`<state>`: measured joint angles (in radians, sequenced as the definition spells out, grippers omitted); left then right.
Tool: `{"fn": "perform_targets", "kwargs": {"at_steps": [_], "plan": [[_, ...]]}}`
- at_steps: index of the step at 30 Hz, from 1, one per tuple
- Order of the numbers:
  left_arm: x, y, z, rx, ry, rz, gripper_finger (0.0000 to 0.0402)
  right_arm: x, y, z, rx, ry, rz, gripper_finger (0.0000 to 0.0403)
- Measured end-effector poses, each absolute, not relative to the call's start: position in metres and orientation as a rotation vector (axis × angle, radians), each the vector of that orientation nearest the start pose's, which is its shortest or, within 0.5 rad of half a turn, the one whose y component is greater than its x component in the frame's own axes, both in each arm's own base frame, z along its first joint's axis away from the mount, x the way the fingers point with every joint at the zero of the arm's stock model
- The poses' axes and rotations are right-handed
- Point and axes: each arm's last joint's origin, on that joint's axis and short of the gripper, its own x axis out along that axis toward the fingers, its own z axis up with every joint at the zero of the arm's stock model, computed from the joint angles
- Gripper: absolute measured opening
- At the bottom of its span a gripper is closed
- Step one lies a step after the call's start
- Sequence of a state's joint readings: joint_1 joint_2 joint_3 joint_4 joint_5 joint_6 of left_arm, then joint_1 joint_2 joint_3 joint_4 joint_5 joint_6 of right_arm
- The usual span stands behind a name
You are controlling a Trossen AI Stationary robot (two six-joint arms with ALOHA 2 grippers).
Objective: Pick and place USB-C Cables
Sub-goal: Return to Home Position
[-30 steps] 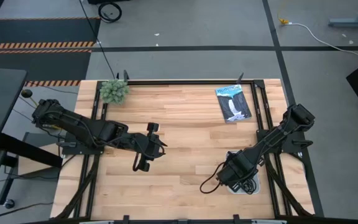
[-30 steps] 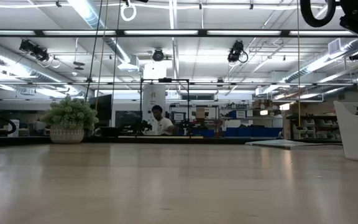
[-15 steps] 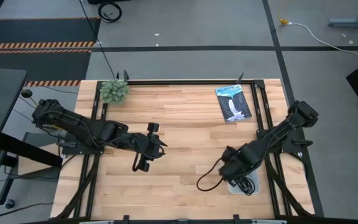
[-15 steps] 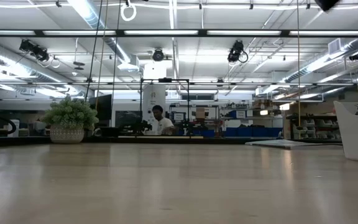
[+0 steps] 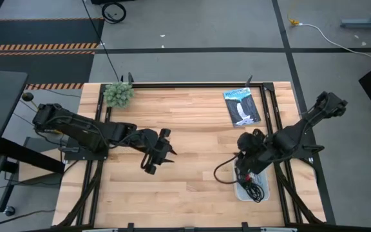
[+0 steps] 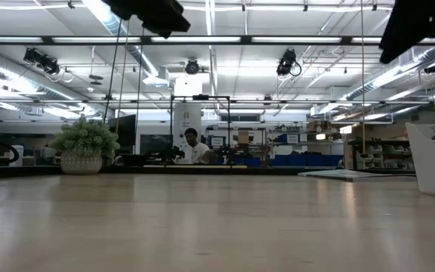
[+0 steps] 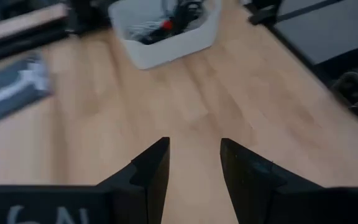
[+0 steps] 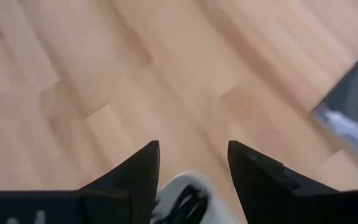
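Note:
Several cables, black and white among them, lie tangled in a white bin [image 5: 250, 191] by the table's near right edge, which also shows in the left wrist view [image 7: 166, 31]. My right arm's own black cable [image 5: 219, 173] hangs in a loop over the wood by my right gripper [image 5: 242, 154]. That gripper hovers open just beyond the bin [image 8: 193, 158], and a small white-and-black shape sits low between its fingers. My left gripper [image 5: 163, 153] hovers open over the table's middle [image 7: 194, 155], its fingers pointing at the bin. I cannot make out the light blue cable. My right gripper is open.
A flat black-and-blue packet [image 5: 241, 107] lies at the far right. A fuzzy green plant ball [image 5: 118, 95] stands at the far left corner. Bare wood [image 5: 192, 135] lies between the two arms. A person sits far off in the room [image 6: 193, 148].
My right gripper has moved up and toward the far edge, away from the bin's near left side. The arm's own cable loop has followed it toward the far edge. My left gripper has come down a little.

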<state>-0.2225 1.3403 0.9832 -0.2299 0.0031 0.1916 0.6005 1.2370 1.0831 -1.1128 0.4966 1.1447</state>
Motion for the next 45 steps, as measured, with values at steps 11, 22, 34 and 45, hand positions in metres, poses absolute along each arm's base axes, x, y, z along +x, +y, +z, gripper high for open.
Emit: {"fn": "perform_targets", "kwargs": {"at_steps": [11,22,34,45], "plan": [[0.278,-0.053,0.233,0.169,0.511,-0.292,0.015,0.142,0.073,0.24,0.246,0.684,-0.522,0.0192],[0.244,-0.023,0.221,0.079,0.504,-0.177,0.015,0.124,0.051,0.217,0.252,0.451,-0.422,0.019],[0.177,-0.009,0.224,0.054,0.238,-0.12,0.015,0.11,0.037,0.232,0.198,0.177,-0.279,0.0189],[0.129,-0.005,0.203,0.019,-0.001,-0.016,0.0131,0.098,0.028,0.23,0.17,-0.054,-0.164,0.0189]]}}
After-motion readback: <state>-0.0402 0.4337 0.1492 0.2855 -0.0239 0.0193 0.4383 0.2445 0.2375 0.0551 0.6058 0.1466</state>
